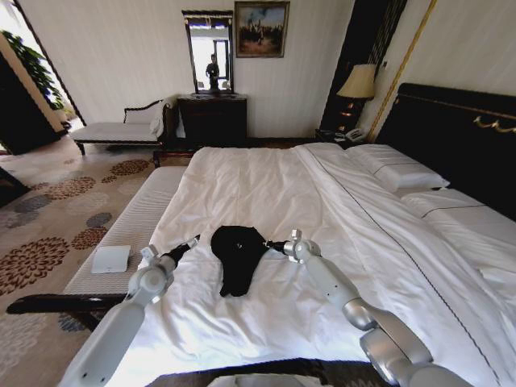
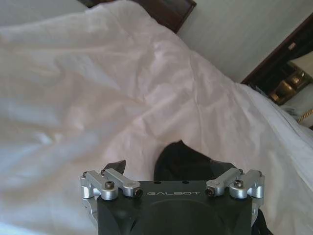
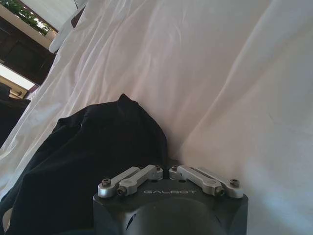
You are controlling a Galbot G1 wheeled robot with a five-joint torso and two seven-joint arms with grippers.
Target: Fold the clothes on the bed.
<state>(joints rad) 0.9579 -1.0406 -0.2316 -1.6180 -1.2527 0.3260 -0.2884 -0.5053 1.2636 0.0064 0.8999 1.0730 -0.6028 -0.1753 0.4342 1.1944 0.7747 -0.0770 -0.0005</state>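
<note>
The clothes (image 1: 237,256), a black T-shirt, lie bunched in a lump on the white duvet of the bed (image 1: 266,185), near its foot. My left gripper (image 1: 193,241) is moving toward the shirt's left edge. In the left wrist view this gripper (image 2: 168,166) is open, with black fabric (image 2: 182,157) lying between its spread fingers. My right gripper (image 1: 272,246) touches the shirt's right edge. The right wrist view shows that gripper (image 3: 164,167) with its linkages drawn together, shut at the border of the black cloth (image 3: 93,156). Its fingertips are hidden behind the gripper body.
A pale bench (image 1: 133,226) runs along the bed's left side with a white flat item (image 1: 110,259) on it. Pillows (image 1: 399,171) and the dark headboard (image 1: 459,133) lie to the right. A lamp (image 1: 359,81), a dresser (image 1: 212,119) and a chaise (image 1: 121,129) stand by the far wall.
</note>
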